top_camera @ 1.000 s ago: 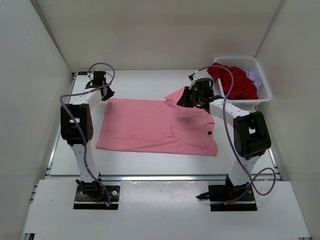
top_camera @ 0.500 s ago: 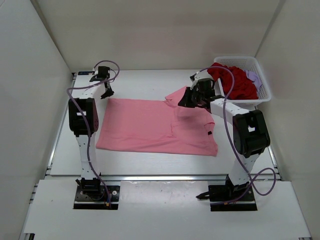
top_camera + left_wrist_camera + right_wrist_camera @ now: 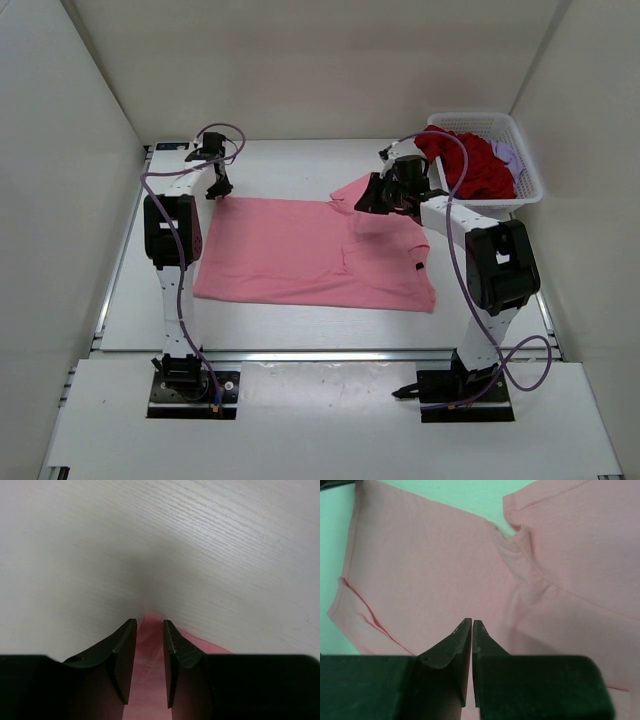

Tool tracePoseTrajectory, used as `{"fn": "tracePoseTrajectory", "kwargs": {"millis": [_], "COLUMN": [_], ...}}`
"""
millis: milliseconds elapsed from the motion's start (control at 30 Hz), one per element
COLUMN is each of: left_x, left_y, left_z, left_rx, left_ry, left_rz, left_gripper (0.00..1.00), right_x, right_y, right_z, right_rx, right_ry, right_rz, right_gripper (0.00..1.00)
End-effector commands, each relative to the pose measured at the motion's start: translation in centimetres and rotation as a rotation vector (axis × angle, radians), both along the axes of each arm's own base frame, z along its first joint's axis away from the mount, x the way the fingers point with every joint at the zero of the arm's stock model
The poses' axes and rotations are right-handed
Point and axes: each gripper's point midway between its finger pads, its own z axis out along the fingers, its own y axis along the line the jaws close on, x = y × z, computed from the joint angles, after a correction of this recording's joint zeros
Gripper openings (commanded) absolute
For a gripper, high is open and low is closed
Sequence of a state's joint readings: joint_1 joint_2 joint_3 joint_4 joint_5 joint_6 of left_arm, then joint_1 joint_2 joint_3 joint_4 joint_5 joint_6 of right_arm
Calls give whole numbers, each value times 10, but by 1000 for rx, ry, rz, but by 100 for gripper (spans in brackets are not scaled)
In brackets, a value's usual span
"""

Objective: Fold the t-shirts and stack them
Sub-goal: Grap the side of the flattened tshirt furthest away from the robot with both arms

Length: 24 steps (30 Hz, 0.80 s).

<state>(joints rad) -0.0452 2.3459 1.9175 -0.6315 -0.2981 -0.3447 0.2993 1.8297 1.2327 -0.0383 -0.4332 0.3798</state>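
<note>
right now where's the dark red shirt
Top view, far right: the dark red shirt is heaped in the white basket, beside the lavender shirt.

Three t-shirts (pink one [image 3: 310,250], dark red one [image 3: 480,170], lavender one [image 3: 507,155]), one basket [image 3: 533,185], two arms [image 3: 165,230] [image 3: 497,265].

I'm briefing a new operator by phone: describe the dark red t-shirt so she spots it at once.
Find the white mesh basket at the table's far right corner. The dark red t-shirt is heaped inside it, crumpled, unlike the pink t-shirt spread flat on the table and the lavender t-shirt barely showing beside it.
</note>
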Motion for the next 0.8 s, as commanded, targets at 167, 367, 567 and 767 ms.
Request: {"fn": "tracePoseTrajectory", "kwargs": {"millis": [167,367,567,767], "left_x": [7,4,1,-1], "left_y": [-3,-8,-6,-3], "left_z": [16,12,10,16], "left_rx": [-1,13,6,-78], "left_ry": [-12,23,27,-33], "left_rz": [-19,-27,-14,14], "left_gripper": [39,20,6,37], "right_x": [26,26,32,35], "right_y": [-19,-30,-51,-54], "right_z": [40,59,72,56], "right_rx": [45,68,91,73], "right_ry": [-113,-152,-184,-147], "right_rz": [-53,-77,-131,-126], "right_gripper": [6,7,8,10]}}
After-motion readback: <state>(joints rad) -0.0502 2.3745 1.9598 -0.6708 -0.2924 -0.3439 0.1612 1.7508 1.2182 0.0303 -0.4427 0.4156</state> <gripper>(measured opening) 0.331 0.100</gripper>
